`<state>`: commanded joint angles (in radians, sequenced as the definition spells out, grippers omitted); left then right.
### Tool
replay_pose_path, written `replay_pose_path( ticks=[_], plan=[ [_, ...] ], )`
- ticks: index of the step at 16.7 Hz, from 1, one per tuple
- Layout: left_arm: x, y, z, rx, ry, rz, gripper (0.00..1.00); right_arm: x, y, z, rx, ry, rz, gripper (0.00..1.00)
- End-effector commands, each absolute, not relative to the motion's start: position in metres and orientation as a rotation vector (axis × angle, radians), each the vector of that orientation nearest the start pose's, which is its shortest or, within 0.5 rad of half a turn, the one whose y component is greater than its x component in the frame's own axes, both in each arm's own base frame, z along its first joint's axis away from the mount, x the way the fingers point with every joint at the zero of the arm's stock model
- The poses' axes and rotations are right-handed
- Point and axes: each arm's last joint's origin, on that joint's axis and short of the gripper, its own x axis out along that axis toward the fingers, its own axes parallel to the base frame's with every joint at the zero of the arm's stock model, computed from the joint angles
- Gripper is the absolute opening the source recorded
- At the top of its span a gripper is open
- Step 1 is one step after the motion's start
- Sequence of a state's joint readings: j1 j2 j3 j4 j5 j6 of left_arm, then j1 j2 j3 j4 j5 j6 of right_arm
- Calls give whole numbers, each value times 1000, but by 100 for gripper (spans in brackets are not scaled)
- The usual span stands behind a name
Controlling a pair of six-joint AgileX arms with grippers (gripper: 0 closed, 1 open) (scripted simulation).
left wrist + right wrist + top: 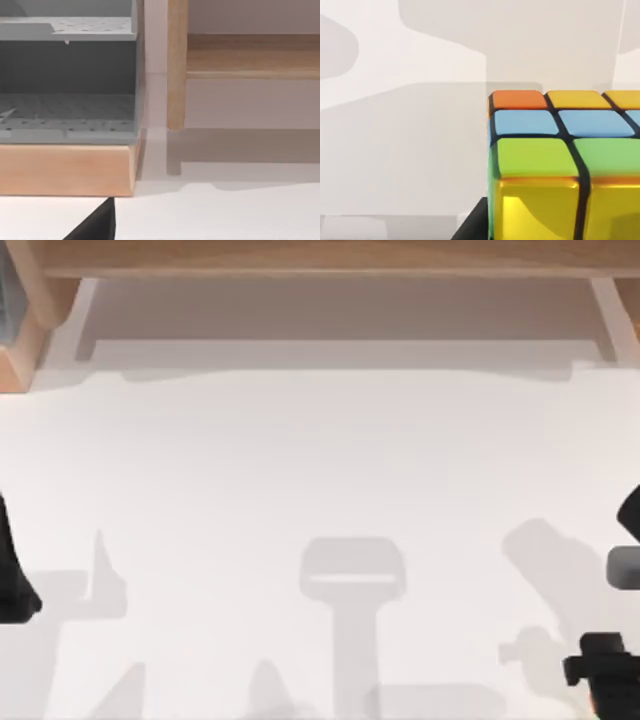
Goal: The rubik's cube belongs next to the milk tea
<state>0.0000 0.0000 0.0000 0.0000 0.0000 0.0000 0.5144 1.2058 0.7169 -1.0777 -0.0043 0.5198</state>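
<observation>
The rubik's cube (555,165) looms very close in the right wrist view, with orange, yellow, blue and green stickers split by dark lines, over the white table. A dark part of my right gripper (470,227) shows right beside the cube's lower edge. In the top view my right arm (612,660) sits at the table's right edge near the front. My left arm (12,580) is parked at the left edge, and a dark part of my left gripper (95,225) shows above the table. The milk tea is out of view.
A wooden shelf frame (320,260) runs along the back of the white table (320,470). A grey perforated rack (67,75) on a wooden base (65,170) stands at the back left corner, beside a wooden post (176,65).
</observation>
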Motion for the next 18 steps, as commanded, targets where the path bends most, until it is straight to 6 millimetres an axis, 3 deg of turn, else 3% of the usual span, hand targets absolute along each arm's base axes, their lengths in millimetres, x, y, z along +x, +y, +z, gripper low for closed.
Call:
replay_pose_path(
  ticks=[5, 18],
  plan=[
    [106, -1, 160, 0, 0, 0, 100, 155, 89, 186, 14, 1565, 5, 0],
    [106, -1, 160, 0, 0, 0, 100, 180, 106, 205, 120, 1400, 165, 0]
  ],
)
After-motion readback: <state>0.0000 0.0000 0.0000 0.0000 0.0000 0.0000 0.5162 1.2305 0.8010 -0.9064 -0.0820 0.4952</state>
